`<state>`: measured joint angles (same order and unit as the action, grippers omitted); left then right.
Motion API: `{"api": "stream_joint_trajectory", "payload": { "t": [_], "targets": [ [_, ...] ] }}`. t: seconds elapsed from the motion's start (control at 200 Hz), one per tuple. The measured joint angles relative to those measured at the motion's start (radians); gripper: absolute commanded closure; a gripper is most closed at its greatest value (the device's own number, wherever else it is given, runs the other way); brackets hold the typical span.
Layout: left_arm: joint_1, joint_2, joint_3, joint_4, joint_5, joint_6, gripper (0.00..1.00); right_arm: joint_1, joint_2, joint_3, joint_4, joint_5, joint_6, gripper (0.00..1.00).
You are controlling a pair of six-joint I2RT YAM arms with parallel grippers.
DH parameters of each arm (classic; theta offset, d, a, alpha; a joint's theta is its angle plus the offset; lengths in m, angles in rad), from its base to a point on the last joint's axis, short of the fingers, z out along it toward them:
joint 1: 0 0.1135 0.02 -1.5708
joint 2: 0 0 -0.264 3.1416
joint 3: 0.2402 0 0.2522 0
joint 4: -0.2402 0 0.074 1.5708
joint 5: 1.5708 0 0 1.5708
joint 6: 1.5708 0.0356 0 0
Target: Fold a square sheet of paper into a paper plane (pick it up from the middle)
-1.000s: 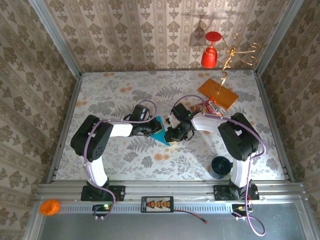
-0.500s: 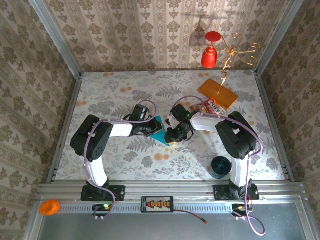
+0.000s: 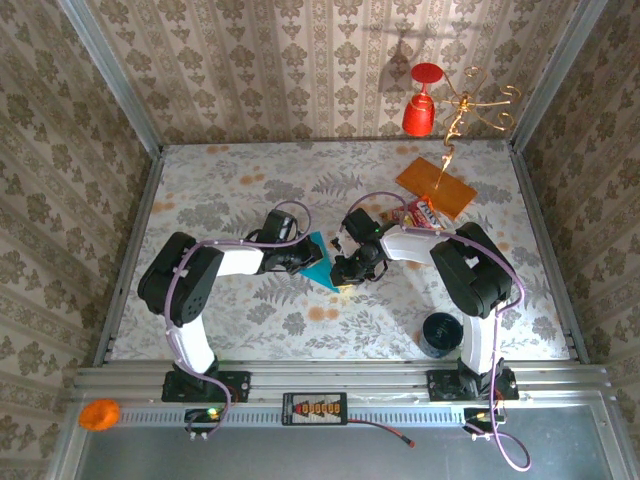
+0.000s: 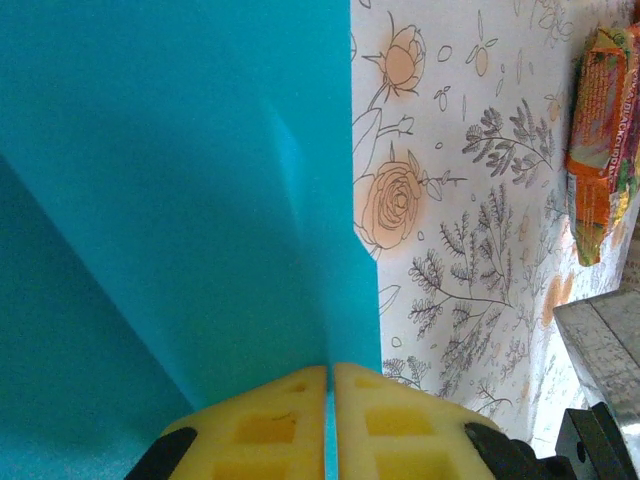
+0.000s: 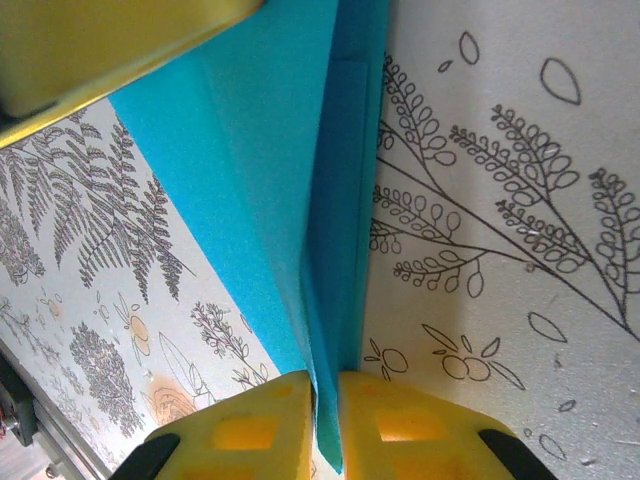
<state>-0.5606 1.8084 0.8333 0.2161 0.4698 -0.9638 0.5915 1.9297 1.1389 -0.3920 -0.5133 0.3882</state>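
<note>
The square sheet of paper (image 3: 320,264) is teal-blue and folded into layers, lying mid-table between the two grippers. My left gripper (image 3: 303,258) is at its left side. In the left wrist view the paper (image 4: 200,200) lies under my left gripper (image 4: 330,395), whose yellow fingertips (image 4: 260,420) are nearly shut above it. My right gripper (image 3: 347,270) is at the paper's right side. In the right wrist view my right gripper (image 5: 327,405) is shut on a creased fold of the paper (image 5: 290,180), and a thin strip shows between the pads.
A red-and-yellow snack packet (image 3: 425,213) and a flat orange card (image 3: 436,187) lie behind the right arm. A red glass (image 3: 422,105) and a gold wire stand (image 3: 470,105) are at the back wall. A black cup (image 3: 440,333) stands near the right base.
The right gripper's jaws have closed tighter on the paper's fold. Both arms stay almost where they were, and the left gripper's opening is unchanged.
</note>
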Motion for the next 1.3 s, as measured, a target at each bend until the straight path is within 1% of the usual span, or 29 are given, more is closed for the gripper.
{"api": "stream_joint_trajectory", "payload": {
  "t": [0.755, 1.3],
  "targets": [
    [0.005, 0.000, -0.002, -0.007, -0.006, 0.000, 0.89, -0.017, 0.014, 0.001, -0.001, -0.041, 0.004, 0.85],
    [0.007, 0.014, 0.005, -0.010, -0.006, 0.000, 0.89, -0.018, 0.017, 0.006, -0.008, -0.041, 0.004, 0.85]
  ]
}}
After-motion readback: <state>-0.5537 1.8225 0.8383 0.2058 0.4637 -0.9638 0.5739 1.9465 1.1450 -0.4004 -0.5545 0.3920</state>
